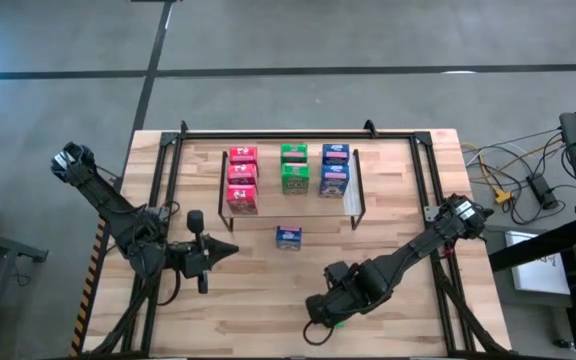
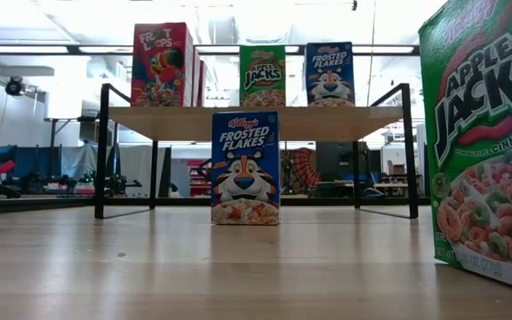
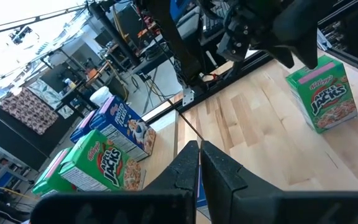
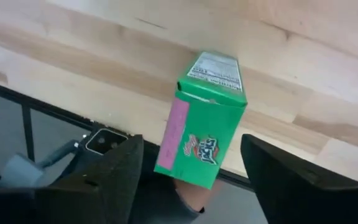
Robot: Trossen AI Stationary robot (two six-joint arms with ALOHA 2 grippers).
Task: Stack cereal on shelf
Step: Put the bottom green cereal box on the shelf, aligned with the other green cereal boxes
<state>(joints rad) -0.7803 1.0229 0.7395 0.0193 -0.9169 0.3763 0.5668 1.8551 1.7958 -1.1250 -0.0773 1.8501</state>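
A green cereal box (image 4: 207, 124) stands upright on its base near the table's near edge, large at the right of the low view (image 2: 487, 133). My right gripper (image 4: 191, 149) hangs above it, pointing down and open, one finger on either side of the box and apart from it (image 1: 336, 305). A blue cereal box (image 1: 288, 236) stands on the table in front of the shelf (image 2: 245, 167). The shelf (image 1: 358, 205) carries red (image 1: 242, 180), green (image 1: 294, 168) and blue (image 1: 335, 170) boxes. My left gripper (image 3: 199, 168) is shut and holds nothing, at the left near side (image 1: 203, 250).
A bigger black frame (image 1: 423, 170) runs round the table's far half and sides. Bare wood (image 1: 258, 290) lies between the two arms and in front of the shelf. Cables and gear (image 1: 528, 185) sit beyond the table's right edge.
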